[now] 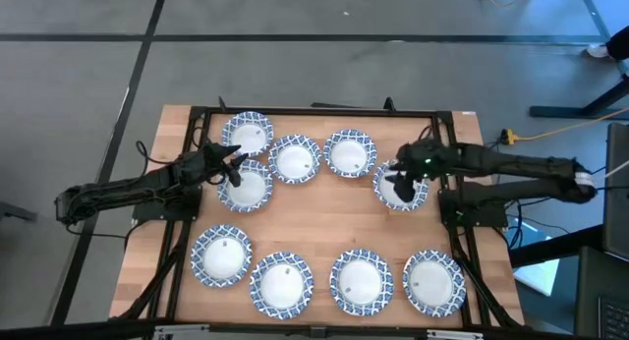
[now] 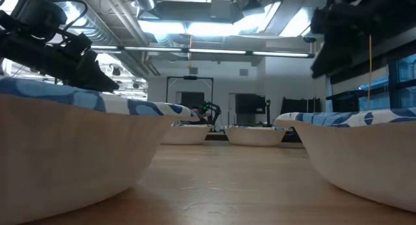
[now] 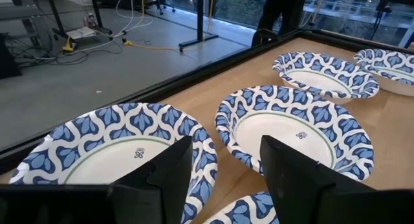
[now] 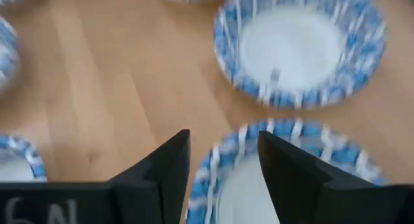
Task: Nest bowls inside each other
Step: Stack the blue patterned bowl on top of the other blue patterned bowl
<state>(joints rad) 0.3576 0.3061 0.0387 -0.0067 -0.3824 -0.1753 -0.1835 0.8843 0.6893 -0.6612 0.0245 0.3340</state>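
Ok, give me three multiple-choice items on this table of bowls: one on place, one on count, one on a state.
1. Where is the right gripper?
A. Over the far-right bowl
B. Over the near-left bowl
C. Off the wooden table

2. How many white round shallow bowls with blue-and-white patterned rims lie on the table?
A. Five
B. Seven
C. Nine

3. How do the left gripper's fingers stand?
A. Shut on a bowl's rim
B. Open, holding nothing
C. Hidden under a bowl

Key: 1 A, since the high view shows the right gripper above the rightmost bowl of the far row. 2 C, since the high view shows five bowls in the far group and four in the near row. 3 B, since the left wrist view shows a clear gap between its fingers with only bowls below.
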